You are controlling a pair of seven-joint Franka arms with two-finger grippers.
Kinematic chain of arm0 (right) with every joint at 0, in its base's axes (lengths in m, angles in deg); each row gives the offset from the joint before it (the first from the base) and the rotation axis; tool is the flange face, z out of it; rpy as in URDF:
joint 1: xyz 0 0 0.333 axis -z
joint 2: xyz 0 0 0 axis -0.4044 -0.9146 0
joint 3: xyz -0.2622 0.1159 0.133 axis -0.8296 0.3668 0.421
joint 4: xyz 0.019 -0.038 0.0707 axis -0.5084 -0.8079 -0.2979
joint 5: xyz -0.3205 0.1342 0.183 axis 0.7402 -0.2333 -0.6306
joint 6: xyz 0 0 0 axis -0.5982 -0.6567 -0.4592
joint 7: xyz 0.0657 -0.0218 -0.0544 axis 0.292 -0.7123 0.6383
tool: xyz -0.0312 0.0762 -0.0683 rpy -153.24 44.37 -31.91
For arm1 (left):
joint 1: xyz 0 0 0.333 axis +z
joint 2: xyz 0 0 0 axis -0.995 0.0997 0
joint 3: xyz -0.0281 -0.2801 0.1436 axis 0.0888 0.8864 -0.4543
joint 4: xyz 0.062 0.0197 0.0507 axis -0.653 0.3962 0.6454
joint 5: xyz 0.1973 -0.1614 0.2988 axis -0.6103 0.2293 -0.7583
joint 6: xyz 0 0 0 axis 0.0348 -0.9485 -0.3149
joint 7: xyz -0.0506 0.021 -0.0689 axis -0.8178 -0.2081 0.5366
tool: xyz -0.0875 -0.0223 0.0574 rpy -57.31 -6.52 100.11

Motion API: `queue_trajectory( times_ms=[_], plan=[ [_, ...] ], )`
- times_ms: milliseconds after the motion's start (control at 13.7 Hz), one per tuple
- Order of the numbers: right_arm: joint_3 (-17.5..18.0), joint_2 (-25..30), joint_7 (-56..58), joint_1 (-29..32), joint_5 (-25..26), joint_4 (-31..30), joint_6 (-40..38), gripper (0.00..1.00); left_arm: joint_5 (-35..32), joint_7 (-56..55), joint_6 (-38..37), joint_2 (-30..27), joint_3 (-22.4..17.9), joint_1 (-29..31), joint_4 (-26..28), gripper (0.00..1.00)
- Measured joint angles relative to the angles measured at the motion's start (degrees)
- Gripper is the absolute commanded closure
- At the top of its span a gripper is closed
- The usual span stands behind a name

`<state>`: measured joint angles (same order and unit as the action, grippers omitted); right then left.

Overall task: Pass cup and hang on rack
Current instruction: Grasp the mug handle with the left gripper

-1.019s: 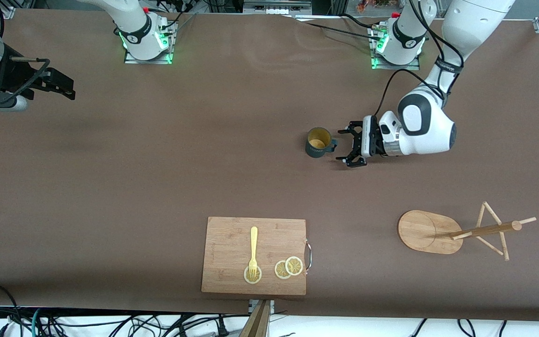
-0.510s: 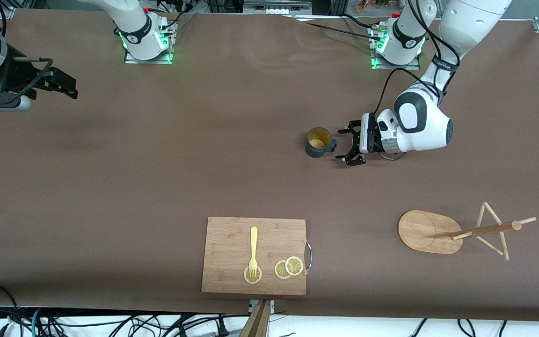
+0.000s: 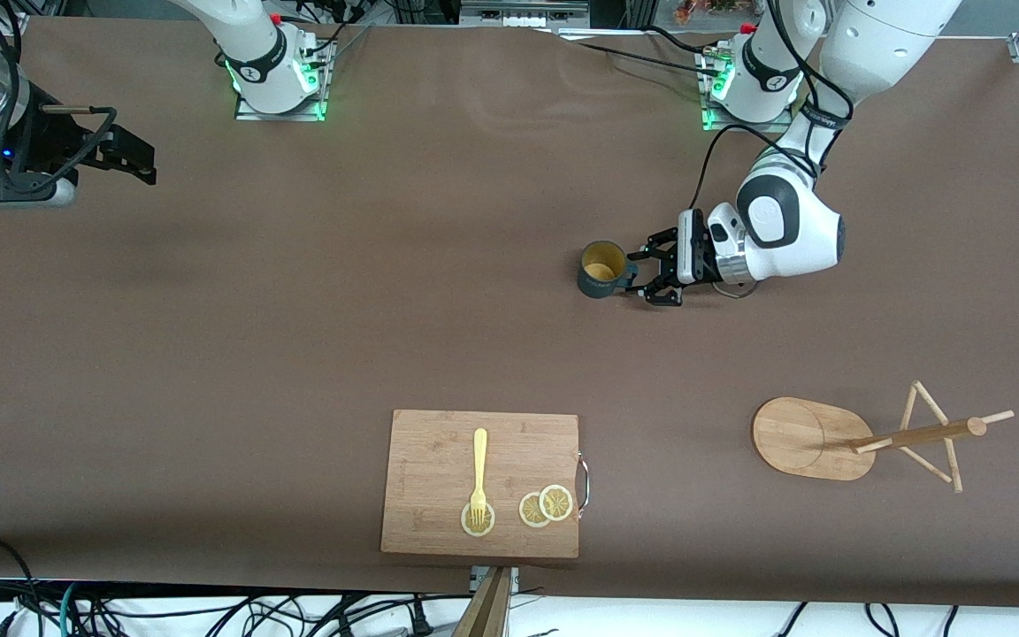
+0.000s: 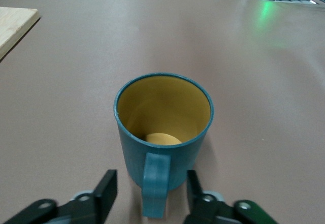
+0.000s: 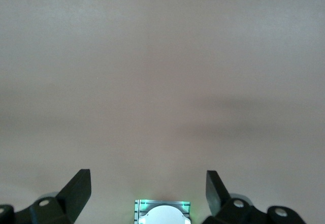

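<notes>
1. The cup [image 3: 602,268] stands upright on the brown table [image 3: 297,310], roughly at the middle of the front view and a little toward the left arm's end, its tan-yellow inside open to the camera.
2. The cup's handle [image 4: 155,191] sticks out at about 3 o'clock from its body in the front view, straight toward the left gripper [image 3: 642,276].
3. The left gripper sits low beside the cup, one finger on each side of the handle. The left wrist view shows the fingers [image 4: 105,196] partly apart, with a narrow gap to the handle on both sides, so they are not clamped on it.
4. The rack [image 3: 863,438] stands upright at about 4 o'clock from the cup, nearer the front camera, its pole pointing up.
5. A cutting board [image 3: 481,482] lies at about 7 o'clock from the cup, bearing a yellow fork [image 3: 478,473] and lemon slices [image 3: 547,505].
6. The right gripper [image 3: 142,166] waits in the air at the right arm's end of the table, jaws wide apart and empty.
</notes>
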<state>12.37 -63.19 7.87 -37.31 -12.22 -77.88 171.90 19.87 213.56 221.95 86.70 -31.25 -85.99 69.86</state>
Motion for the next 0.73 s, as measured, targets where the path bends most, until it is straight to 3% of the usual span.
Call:
queue_trajectory(
  times_ms=[146, 291, 728],
  plan=[
    [5.1, 0.0, 0.0, 5.3, 0.0, 0.0, 0.0, 0.0, 0.6, 0.2, 0.0, 0.3, 0.1, -0.1, 0.1, 0.85],
    [5.9, 0.0, 0.0, 6.4, 0.0, 0.0, 0.0, 0.0, 0.6, 0.7, 0.0, 0.6, 0.1, -0.1, 0.1, 1.0],
    [6.1, 0.0, 0.0, 6.5, -0.5, 0.0, 0.1, 0.0, 0.7, 0.2, -0.6, 0.2, 0.0, 1.1, -0.7, 1.0]
  ],
)
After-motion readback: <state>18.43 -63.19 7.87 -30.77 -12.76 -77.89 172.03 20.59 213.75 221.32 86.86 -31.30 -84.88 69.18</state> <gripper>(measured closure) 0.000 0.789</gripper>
